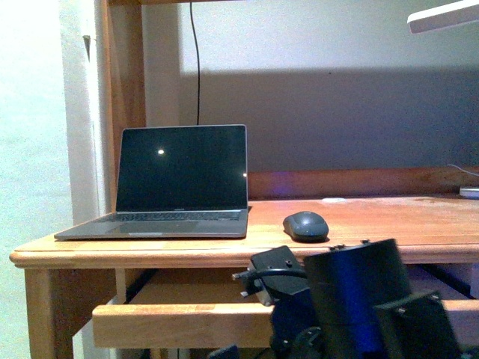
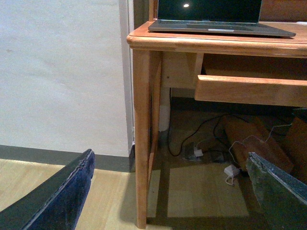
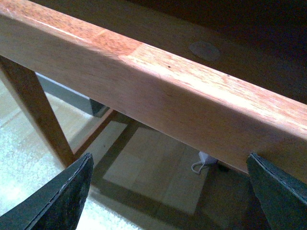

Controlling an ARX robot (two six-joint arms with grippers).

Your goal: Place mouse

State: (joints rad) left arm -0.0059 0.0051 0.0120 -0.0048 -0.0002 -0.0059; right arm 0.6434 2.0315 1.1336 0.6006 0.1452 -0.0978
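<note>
Resting on the wooden surface (image 1: 389, 224), the mouse (image 1: 306, 225) lies just to the right of the open laptop (image 1: 177, 183) and apart from it, near the front edge. It is dark grey and rounded, and nothing touches it. The laptop screen is dark, with one small bright spot on it.

Below the front edge, a pulled-out wooden drawer (image 1: 179, 321) shows in the front view, and the dark body of the right arm (image 1: 359, 299) stands in front of it, low in the picture. From this view I cannot see its fingers.

The left claw (image 2: 168, 191) is spread wide with nothing between its two dark fingers (image 2: 57, 196). It is well above the wooden floor (image 2: 201, 191), and looks toward the leg (image 2: 142, 143) of the desk; cables (image 2: 201, 139) lie on the floor under the desk.

The right claw (image 3: 168, 191) is also spread wide and holds nothing. Its fingers (image 3: 62, 196) sit just below a wooden bar (image 3: 158, 91), and a small round disc (image 3: 205, 50) shows on the board beyond it.
</note>
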